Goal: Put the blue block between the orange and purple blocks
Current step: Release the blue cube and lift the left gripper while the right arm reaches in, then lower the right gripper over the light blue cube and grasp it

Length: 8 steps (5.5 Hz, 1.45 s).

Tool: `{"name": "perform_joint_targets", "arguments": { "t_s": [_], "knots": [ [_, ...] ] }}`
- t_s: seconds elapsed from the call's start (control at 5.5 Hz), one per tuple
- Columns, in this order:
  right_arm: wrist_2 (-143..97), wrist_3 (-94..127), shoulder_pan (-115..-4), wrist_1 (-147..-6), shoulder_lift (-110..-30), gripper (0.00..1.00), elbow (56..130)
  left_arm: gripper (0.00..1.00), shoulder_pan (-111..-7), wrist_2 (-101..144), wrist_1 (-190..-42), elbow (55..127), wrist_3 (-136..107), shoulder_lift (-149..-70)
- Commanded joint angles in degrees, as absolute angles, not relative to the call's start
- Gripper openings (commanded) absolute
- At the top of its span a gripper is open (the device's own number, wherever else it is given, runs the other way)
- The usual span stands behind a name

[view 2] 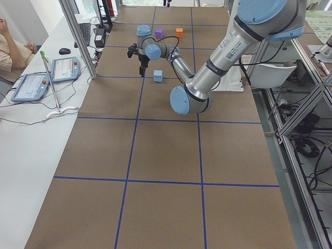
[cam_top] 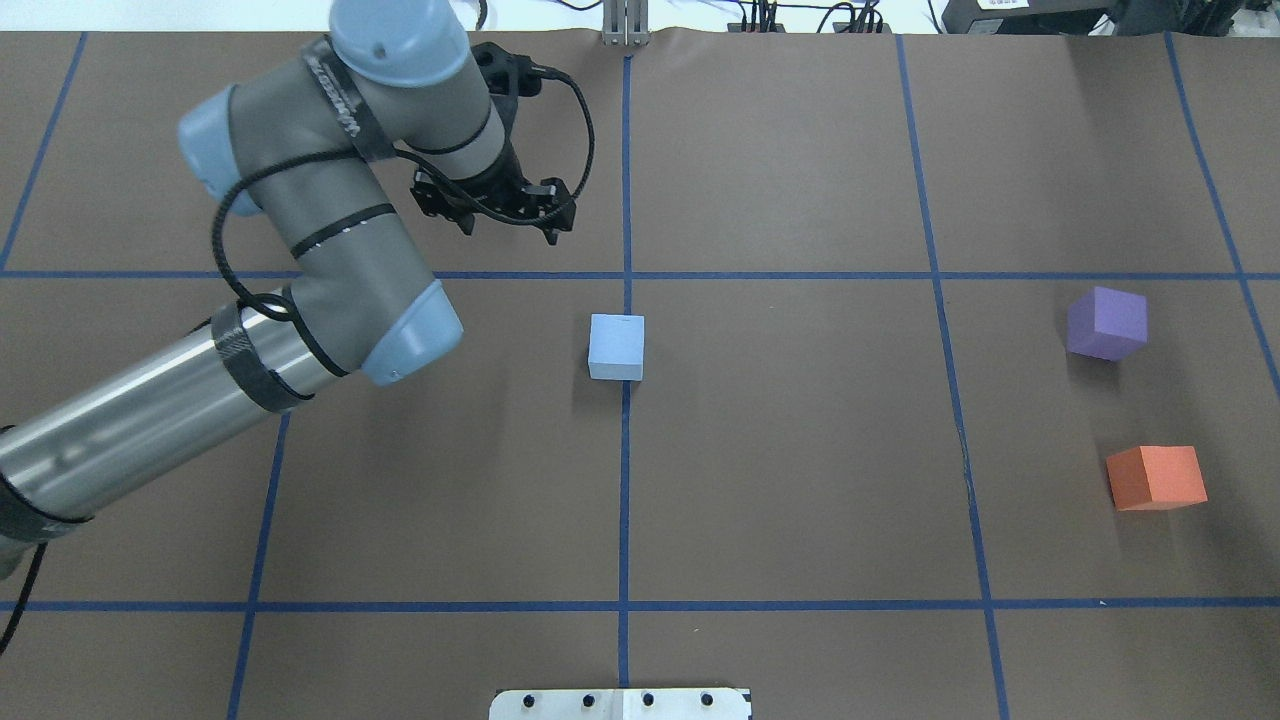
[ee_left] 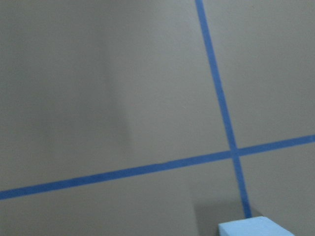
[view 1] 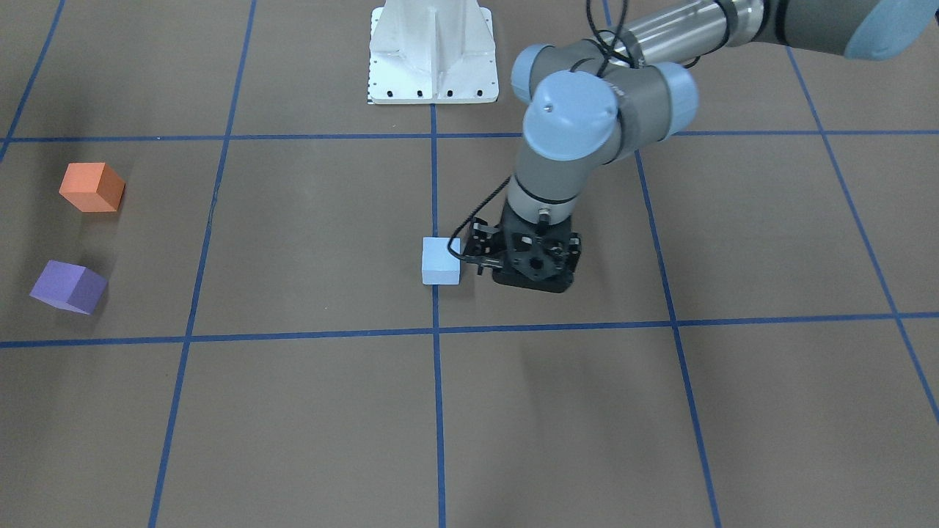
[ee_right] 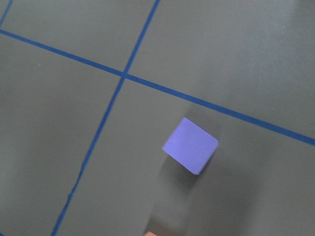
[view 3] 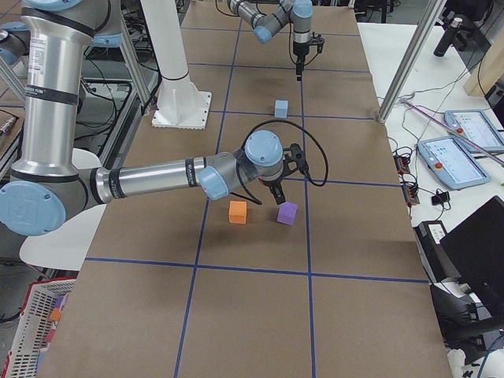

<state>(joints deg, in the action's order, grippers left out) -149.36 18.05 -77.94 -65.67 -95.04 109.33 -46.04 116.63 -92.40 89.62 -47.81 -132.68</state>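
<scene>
The light blue block (cam_top: 616, 347) sits on the centre tape line of the brown table; it also shows in the front view (view 1: 441, 261) and at the bottom edge of the left wrist view (ee_left: 256, 227). The purple block (cam_top: 1107, 323) and the orange block (cam_top: 1157, 478) sit apart at the far right, with a gap between them. My left gripper (cam_top: 508, 230) is open and empty, raised above the table beyond and left of the blue block. My right gripper (view 3: 276, 191) shows only in the exterior right view, over the purple block (ee_right: 190, 145); it is open.
The white robot base plate (cam_top: 620, 704) stands at the near table edge. Blue tape lines (cam_top: 626, 500) grid the table. Tablets (view 2: 65, 68) and metal posts (view 2: 78, 36) stand along the operators' side.
</scene>
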Motion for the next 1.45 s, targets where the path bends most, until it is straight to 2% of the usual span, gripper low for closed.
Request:
{"name": "perform_joint_targets", "arguments": {
  "t_s": [0.0, 0.18, 0.36, 0.55, 0.73, 1.09, 1.27],
  "knots": [
    [-143.0, 50.3, -61.8, -62.3, -75.5, 0.98, 109.3, 1.00, -48.8, 115.9, -92.6, 100.5, -45.1, -117.5],
    [-131.9, 53.5, -52.7, -62.9, -71.3, 1.00, 109.5, 1.00, -50.8, 116.3, -92.9, 100.5, -44.4, -111.5],
    [-123.3, 56.5, -45.5, -72.4, -64.9, 1.00, 109.2, 1.00, -55.4, 116.9, -93.2, 100.6, -43.3, -108.5],
    [-117.0, 56.6, -40.8, -89.4, -55.0, 1.00, 108.5, 1.00, -61.0, 121.0, -92.8, 100.3, -29.1, -102.8],
    [-111.2, 56.9, -36.8, -92.9, -52.2, 1.00, 105.7, 1.00, -70.7, 127.1, -92.6, 99.8, -12.3, -96.0],
    [-106.6, 61.4, -33.9, -92.9, -41.2, 1.00, 90.3, 1.00, -89.1, 131.6, -89.5, 95.2, 8.1, -90.8],
    [-104.3, 62.0, -32.1, -92.6, -37.4, 1.00, 83.4, 1.00, -91.1, 131.7, -86.0, 95.5, 11.8, -90.8]
  ]
}}
